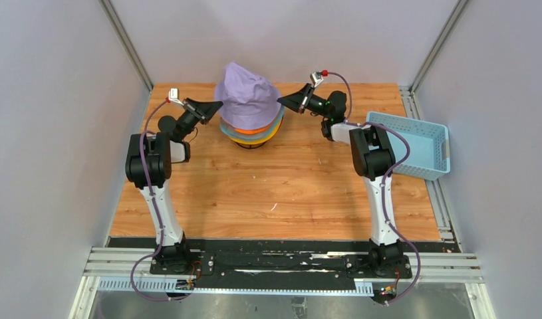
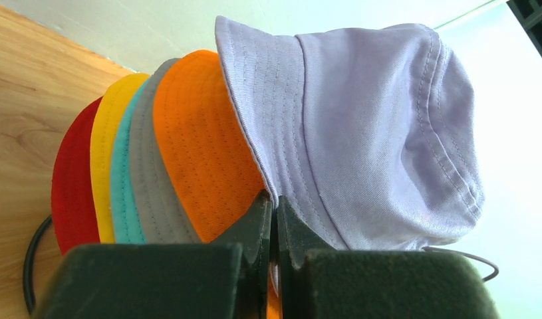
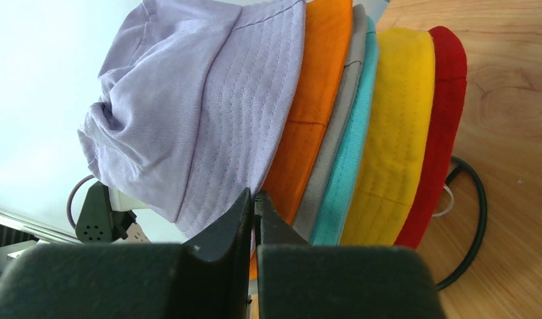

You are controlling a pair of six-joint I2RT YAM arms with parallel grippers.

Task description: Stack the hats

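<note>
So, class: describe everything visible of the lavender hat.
The lavender hat is a soft, stitched fabric bucket hat, plain-coloured, crown creased. It sits topmost, directly over the orange hat, far back on the table. The left pincer and right pincer, both shut, seem to pinch its brim on opposite sides.

Black-and-white arms (image 1: 163,206), purple cables (image 1: 386,199)
</note>
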